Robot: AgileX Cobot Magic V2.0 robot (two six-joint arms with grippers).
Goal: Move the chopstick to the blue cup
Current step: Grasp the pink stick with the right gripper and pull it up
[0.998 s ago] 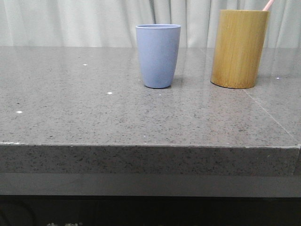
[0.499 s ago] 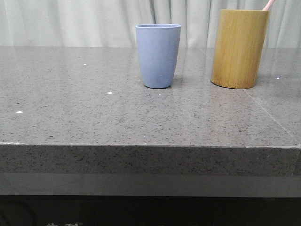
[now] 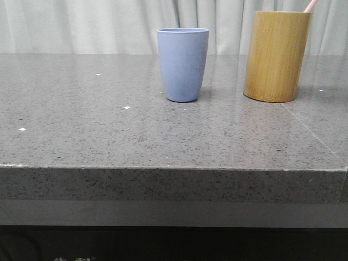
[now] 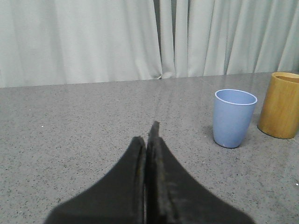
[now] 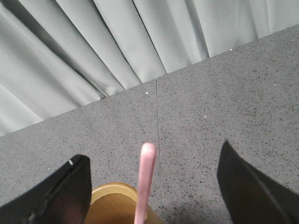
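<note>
Two cups on my grey stone table [image 3: 109, 136]: blue cup [image 3: 183, 64], upright, and a bamboo holder [image 3: 276, 56] beside it, apart from it. Chopstick [image 5: 145, 179]: standing in the bamboo holder, pink tip leaning out over its rim. Right gripper [image 5: 152, 186]: I see its dark fingers spread wide above the holder, the chopstick tip between them, touching neither. Left gripper [image 4: 146, 144]: fingers pressed together, nothing held, low over the table, with the blue cup ahead and off to one side
</note>
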